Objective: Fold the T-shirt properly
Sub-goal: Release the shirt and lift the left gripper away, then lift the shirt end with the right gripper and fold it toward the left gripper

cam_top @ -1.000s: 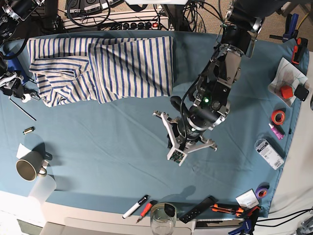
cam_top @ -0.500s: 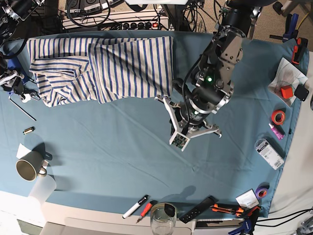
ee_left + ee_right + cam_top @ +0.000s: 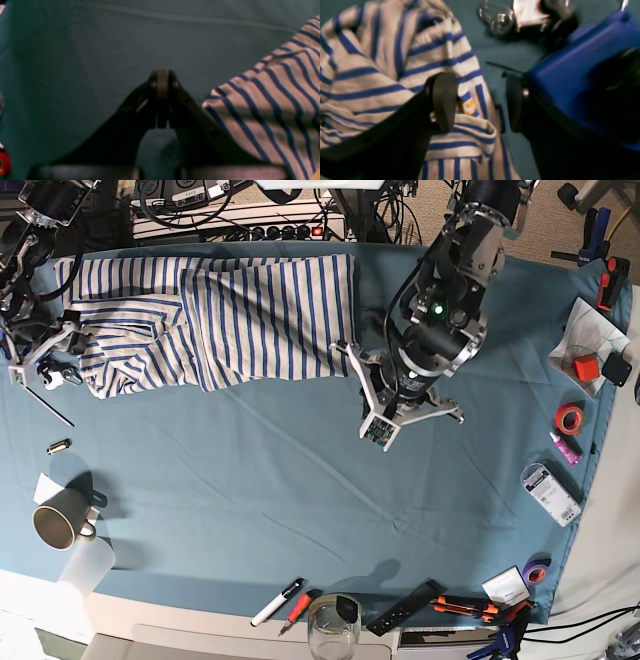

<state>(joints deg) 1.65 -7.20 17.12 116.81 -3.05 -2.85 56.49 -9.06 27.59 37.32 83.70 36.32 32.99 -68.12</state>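
The T-shirt (image 3: 215,320), white with thin blue stripes, lies bunched along the far left of the teal cloth (image 3: 230,490). My right gripper (image 3: 478,102) hangs open well above the T-shirt's (image 3: 382,75) rumpled left end, one finger over the fabric and one beside its hem, with nothing between them. In the base view that gripper (image 3: 45,355) is at the left edge. My left gripper (image 3: 162,75) is shut and empty above bare cloth, with the T-shirt's (image 3: 270,105) lower right corner close beside it. The base camera sees those fingers below the left arm's wrist (image 3: 420,365).
A blue block (image 3: 570,75) and a clear glass piece (image 3: 497,20) lie left of the right gripper. A mug (image 3: 58,525), hex key (image 3: 45,405), marker (image 3: 277,602) and glass (image 3: 333,625) sit left and front. Tape rolls (image 3: 569,418) and a white box (image 3: 552,493) line the right edge.
The left arm has moved up and back from mid-table to the shirt's lower right corner, still shut. The right arm has come in over the shirt's left end.
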